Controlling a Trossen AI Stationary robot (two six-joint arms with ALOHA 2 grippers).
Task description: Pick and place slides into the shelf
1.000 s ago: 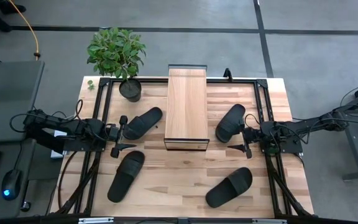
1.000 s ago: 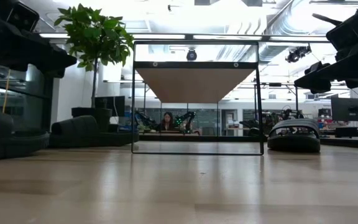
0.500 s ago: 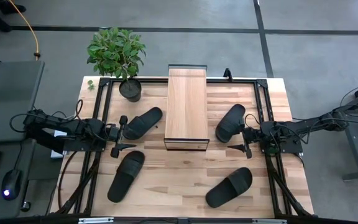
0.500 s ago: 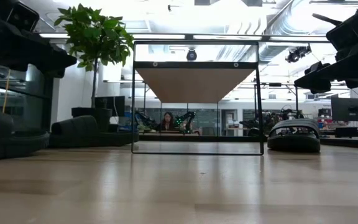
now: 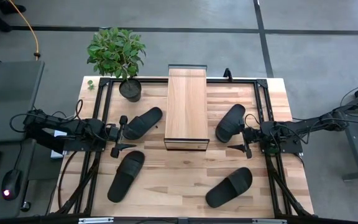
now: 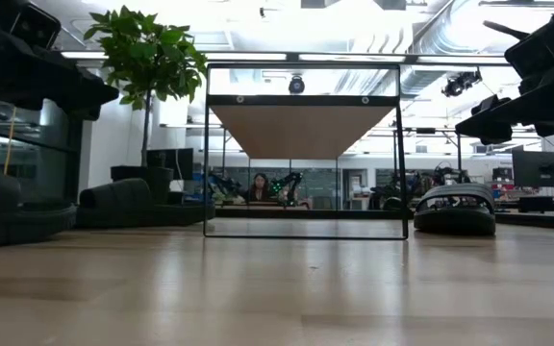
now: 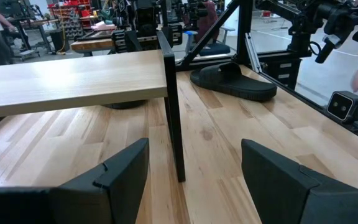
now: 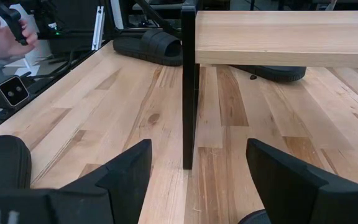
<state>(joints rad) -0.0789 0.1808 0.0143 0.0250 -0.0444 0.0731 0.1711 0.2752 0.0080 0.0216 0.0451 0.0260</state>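
The shelf (image 5: 186, 106), a long light-wood rack on dark legs, stands mid-table. Four black slides lie sole-down on the tabletop: two beside the shelf (image 5: 142, 122) (image 5: 230, 122) and two nearer the front edge (image 5: 126, 175) (image 5: 229, 186). My left gripper (image 5: 118, 134) is open at the table's left, level, facing the shelf's near corner leg (image 7: 173, 112). My right gripper (image 5: 246, 142) is open at the table's right, facing the other near leg (image 8: 189, 93), with one slide (image 8: 2, 165) close beside it. Nothing is between either pair of fingers.
A potted plant (image 5: 118, 56) stands at the table's far left corner. Dark frame rails (image 5: 101, 124) run along both sides of the table. A person's hand (image 8: 5, 37) shows beyond the table's edge. Bare wood (image 5: 179, 171) lies in front of the shelf.
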